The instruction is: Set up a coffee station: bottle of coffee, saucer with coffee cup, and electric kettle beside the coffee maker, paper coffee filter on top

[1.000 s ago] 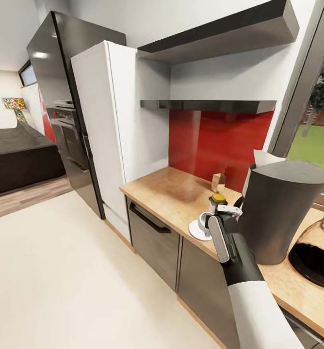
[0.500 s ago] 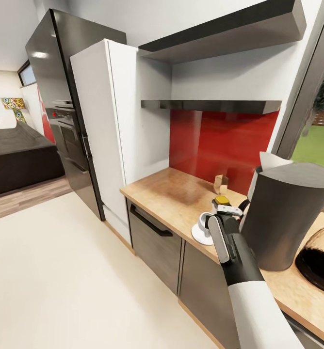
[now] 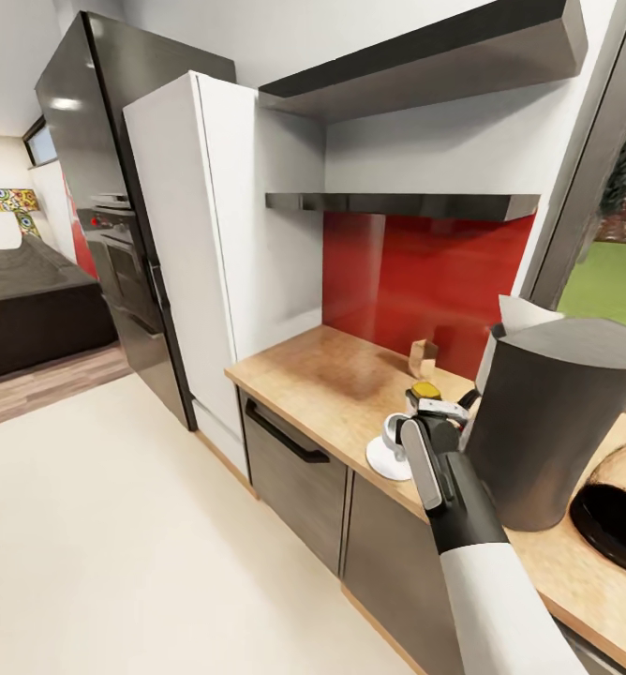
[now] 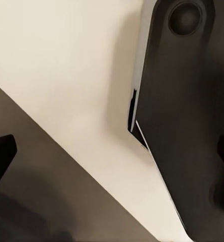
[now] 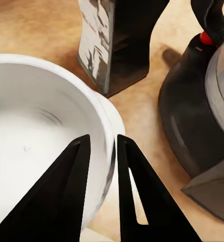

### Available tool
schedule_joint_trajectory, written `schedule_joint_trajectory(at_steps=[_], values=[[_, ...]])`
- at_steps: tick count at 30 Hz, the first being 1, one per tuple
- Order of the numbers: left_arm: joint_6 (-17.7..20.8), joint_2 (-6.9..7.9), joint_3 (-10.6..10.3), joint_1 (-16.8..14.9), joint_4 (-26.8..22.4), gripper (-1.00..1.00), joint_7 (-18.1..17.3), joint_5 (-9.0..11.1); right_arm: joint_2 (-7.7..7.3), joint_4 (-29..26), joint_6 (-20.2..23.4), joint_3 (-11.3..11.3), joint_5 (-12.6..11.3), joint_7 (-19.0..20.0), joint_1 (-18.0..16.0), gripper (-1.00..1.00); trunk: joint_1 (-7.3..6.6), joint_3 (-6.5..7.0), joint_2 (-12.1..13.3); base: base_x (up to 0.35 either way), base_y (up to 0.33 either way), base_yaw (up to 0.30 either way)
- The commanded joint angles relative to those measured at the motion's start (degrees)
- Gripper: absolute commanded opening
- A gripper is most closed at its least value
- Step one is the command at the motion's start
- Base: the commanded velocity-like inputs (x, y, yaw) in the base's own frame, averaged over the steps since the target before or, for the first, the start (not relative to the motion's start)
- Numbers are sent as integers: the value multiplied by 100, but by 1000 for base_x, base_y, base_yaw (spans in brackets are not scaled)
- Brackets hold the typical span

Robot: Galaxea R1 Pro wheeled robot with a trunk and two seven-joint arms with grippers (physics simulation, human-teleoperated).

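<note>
Head view: the right pincer (image 3: 439, 410) is hanging over the coffee cup (image 3: 394, 432) sitting on the saucer (image 3: 384, 461) on the table (image 3: 322, 370), beside the coffee maker (image 3: 552, 412).

Right wrist view: its fingers (image 5: 71, 174) are pinching the cup's rim, one inside, one outside.

Left wrist view: can't tell the left pincer's state.

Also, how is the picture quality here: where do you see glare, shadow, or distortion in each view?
Head view: wide-angle stretch bends the coffee maker and fridge, which carries a bright glare spot. Right wrist view: sharp; the coffee cup wall sits between the right gripper fingers, and the kettle throws a soft shadow on the countertop. Left wrist view: dim, with a soft shadow on the pale floor beside the robot's dark body.
</note>
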Motion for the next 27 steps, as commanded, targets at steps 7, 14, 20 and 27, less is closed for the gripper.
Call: schedule_joint_trajectory(at_steps=[7,14,20,27], values=[[-9,-5,-39,-4,3,100,10,46,0,306,11,3,-54,-40,-7,-100,4,-9,-7,78,0,0],[-12,-5,-39,1,3,100,10,46,0,505,11,3,-59,-39,-7,-100,4,-9,-7,2,0,0],[-15,-4,-41,-3,3,100,7,46,0,525,11,5,-61,-39,-7,-100,4,-9,-7,127,0,0],[-15,-5,-39,2,3,100,10,46,0,531,11,1,-61,-39,-6,-100,4,-9,-7,36,0,0]])
